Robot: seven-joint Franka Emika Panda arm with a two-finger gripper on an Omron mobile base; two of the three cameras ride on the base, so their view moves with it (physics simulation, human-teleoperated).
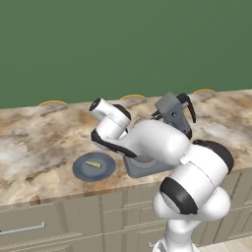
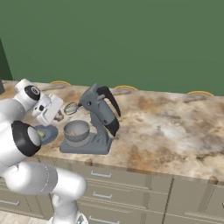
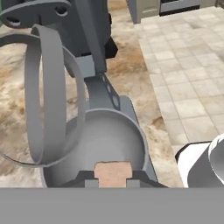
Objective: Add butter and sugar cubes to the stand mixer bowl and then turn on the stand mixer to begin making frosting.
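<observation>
Tan sugar cube (image 3: 113,173) pinched between gripper (image 3: 113,178) fingertips, above and just to one side of silvery stand mixer bowl (image 2: 76,130). Bowl sits on dark grey stand mixer (image 2: 99,114) base, head tilted back, whisk (image 3: 41,94) raised. Butter (image 1: 94,164) lies on blue-grey plate (image 1: 81,170) beside mixer, on marble counter (image 2: 175,131).

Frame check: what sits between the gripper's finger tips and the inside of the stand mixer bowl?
In the hand view, a tan sugar cube sits pinched between the gripper tips, above and just to one side of the open stand mixer bowl; nothing else intervenes.
</observation>
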